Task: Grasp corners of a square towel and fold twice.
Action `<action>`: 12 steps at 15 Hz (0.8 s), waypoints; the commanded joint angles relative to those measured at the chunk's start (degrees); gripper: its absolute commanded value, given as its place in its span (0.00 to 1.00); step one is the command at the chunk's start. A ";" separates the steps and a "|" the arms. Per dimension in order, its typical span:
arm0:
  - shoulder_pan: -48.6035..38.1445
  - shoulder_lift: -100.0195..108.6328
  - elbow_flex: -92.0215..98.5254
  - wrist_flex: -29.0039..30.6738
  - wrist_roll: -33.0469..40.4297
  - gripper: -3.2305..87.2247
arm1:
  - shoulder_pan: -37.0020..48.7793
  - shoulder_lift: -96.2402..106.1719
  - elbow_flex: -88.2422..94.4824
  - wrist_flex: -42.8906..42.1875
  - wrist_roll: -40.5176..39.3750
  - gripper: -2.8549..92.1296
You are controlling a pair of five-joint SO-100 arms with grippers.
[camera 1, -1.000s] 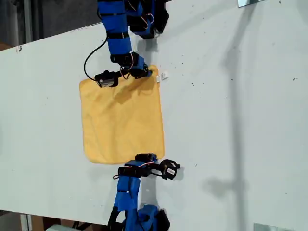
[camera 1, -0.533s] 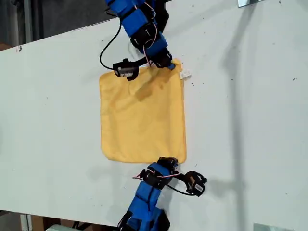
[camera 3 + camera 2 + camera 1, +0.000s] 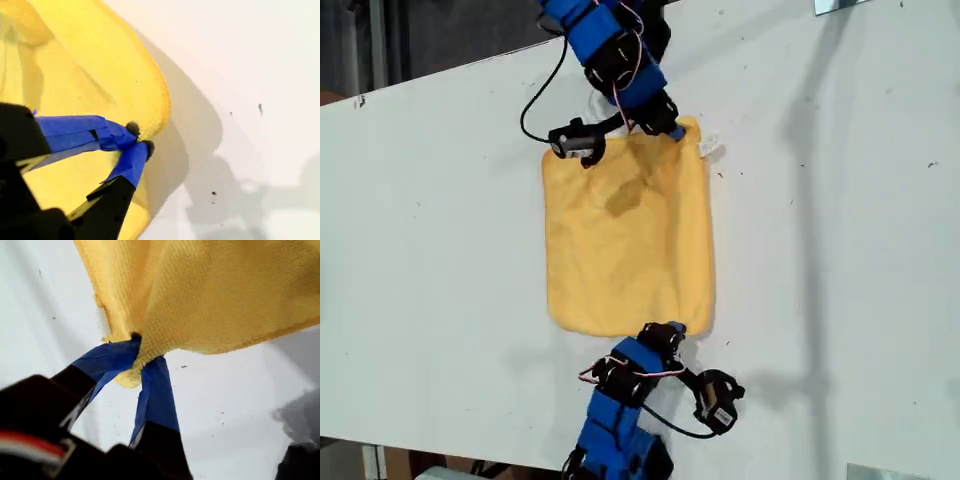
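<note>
A: Where is everything?

B: The table (image 3: 840, 260) is the widest thing here, and the towel (image 3: 628, 240) lies spread flat on it, reaching from one pair of fingers across to the other.

A: And the fingers?

B: My first gripper (image 3: 140, 360) is pinched tight on one rounded corner (image 3: 127, 380), the cloth bunching out beyond the tips. My second gripper (image 3: 140, 140) is closed on another corner (image 3: 157, 115), the tips meeting on the very edge and the rest of the cloth lying to one side of them. I cannot tell from the wrist views which arm in the exterior view is which.

A: How will it handle?

B: My guess is light, soft and floppy. It looks like terry cloth, so it should sag between the grips and drag on the table rather than slide stiffly. The rough pile probably helps the fingers keep their hold.

A: Best place to hold it?

B: Right at the corners, deep enough that the thick hem sits between the tips. A shallow pinch could slip off when lifted.

A: Anything smaller?

B: A white tag (image 3: 710, 148) sticks out just beside one gripped corner.
</note>
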 commanded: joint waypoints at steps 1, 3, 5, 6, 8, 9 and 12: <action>-13.36 3.78 -4.66 2.20 11.25 0.04 | 16.08 8.09 -3.87 3.96 -12.92 0.03; -23.91 4.39 -7.47 4.13 19.78 0.04 | 33.57 14.15 -3.69 5.71 -25.40 0.03; -33.13 4.22 -12.66 6.59 27.07 0.04 | 50.19 16.00 -4.22 5.45 -35.51 0.03; -37.71 4.31 -14.41 7.47 29.79 0.04 | 56.60 14.59 -5.19 4.13 -39.46 0.03; -45.70 3.25 -17.49 7.73 35.07 0.04 | 65.30 8.44 -8.88 0.79 -43.33 0.03; -49.39 1.93 -19.51 7.65 37.09 0.04 | 68.29 4.66 -11.34 -1.14 -44.21 0.03; -60.64 -3.87 -27.25 7.21 42.71 0.04 | 77.70 -11.78 -23.47 -5.80 -47.55 0.03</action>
